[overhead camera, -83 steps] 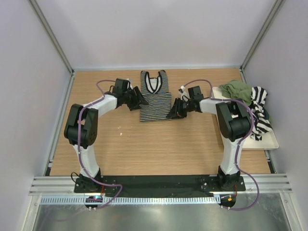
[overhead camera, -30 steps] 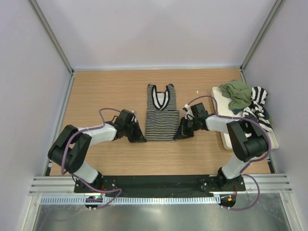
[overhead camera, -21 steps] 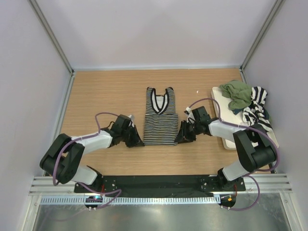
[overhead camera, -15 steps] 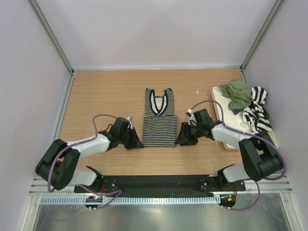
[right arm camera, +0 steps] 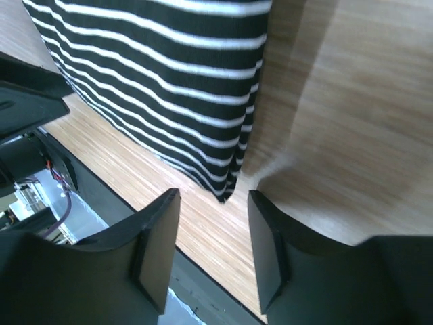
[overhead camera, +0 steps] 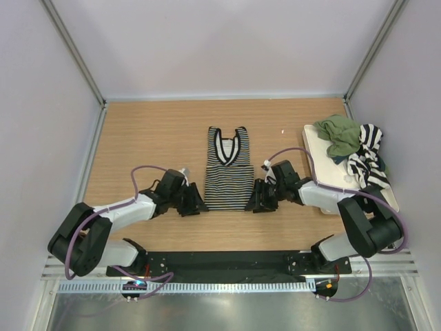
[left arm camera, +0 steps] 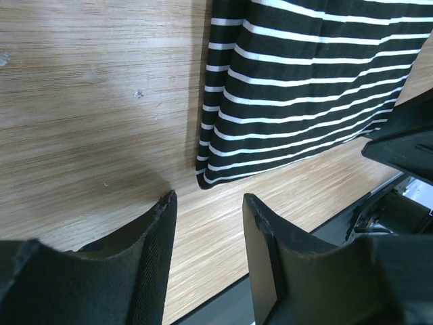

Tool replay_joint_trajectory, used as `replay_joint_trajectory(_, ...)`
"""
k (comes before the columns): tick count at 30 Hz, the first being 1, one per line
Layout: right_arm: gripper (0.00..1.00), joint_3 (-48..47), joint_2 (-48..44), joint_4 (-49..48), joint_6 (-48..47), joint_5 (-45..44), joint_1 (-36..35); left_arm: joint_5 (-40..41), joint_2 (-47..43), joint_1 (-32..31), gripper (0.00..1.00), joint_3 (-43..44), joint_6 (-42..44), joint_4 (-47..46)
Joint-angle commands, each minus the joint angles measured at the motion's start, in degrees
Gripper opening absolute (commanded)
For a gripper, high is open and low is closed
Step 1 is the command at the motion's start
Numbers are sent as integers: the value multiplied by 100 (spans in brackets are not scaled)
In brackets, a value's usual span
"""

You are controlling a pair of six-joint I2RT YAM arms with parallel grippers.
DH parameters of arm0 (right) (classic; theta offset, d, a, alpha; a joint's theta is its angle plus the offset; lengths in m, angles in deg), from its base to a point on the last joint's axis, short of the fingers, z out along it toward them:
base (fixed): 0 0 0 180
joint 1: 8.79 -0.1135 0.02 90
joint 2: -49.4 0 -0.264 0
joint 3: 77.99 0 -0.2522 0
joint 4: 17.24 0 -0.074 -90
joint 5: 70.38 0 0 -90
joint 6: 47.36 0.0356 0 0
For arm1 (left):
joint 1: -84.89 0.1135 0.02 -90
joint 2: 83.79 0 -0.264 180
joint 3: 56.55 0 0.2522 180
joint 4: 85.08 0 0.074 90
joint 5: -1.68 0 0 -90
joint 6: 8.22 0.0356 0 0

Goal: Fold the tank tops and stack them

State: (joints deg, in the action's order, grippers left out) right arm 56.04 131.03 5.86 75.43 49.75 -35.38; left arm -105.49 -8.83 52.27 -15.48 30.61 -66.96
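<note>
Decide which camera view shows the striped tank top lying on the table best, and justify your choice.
Top external: the striped tank top appears whole there, neckline, straps and hem, lying flat. Each wrist view shows only its lower part around one hem corner, cropped at the frame edge.

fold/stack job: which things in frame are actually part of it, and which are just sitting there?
Job:
- pinstriped top, laid flat
- olive top, bunched up
- broad-striped top, bunched up

Just lying about:
- tray, under the two bunched tops
- table
- white speck on the wood
</note>
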Motion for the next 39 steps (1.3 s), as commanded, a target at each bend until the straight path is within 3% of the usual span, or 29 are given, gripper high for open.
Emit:
replay_joint_trajectory(1, 49, -14, 301, -468, 209, -200, -31, 56, 115, -25, 46, 134, -24, -172)
replay_joint_trajectory(4, 35, -23, 407, -556, 253, -201, -30, -6, 256, -25, 43, 152, -50, -295)
replay_joint_trajectory(5, 26, -23, 407, -539, 236, -183, -22, -14, 291, -42, 42, 143, -76, -322)
replay_joint_trajectory(8, 8, -5, 293, -416, 166, -157, -48, -32, 344, -86, 26, 134, -68, -374)
replay_joint_trajectory(9, 5, -5, 240, -329, 148, -157, -92, -50, 344, -113, 13, 126, -42, -366)
replay_joint_trajectory(10, 1, 12, 144, -267, 148, -183, -136, -76, 327, -130, 6, 117, -33, -366)
replay_joint_trajectory(11, 1, 13, 91, -206, 113, -209, -188, -94, 292, -148, 0, 56, -33, -366)
replay_joint_trajectory(15, 1, -101, -111, 479, -19, -525, -645, -111, -138, -244, 0, -155, -155, -261)
replay_joint_trajectory(30, 4, -435, -1781, 2044, 78, -824, -804, 144, -2493, -491, 0, -77, -393, 1584)
replay_joint_trajectory(39, 5, -936, -2195, 2722, 87, -991, -813, 179, -3057, -737, 0, 204, -656, 1936)
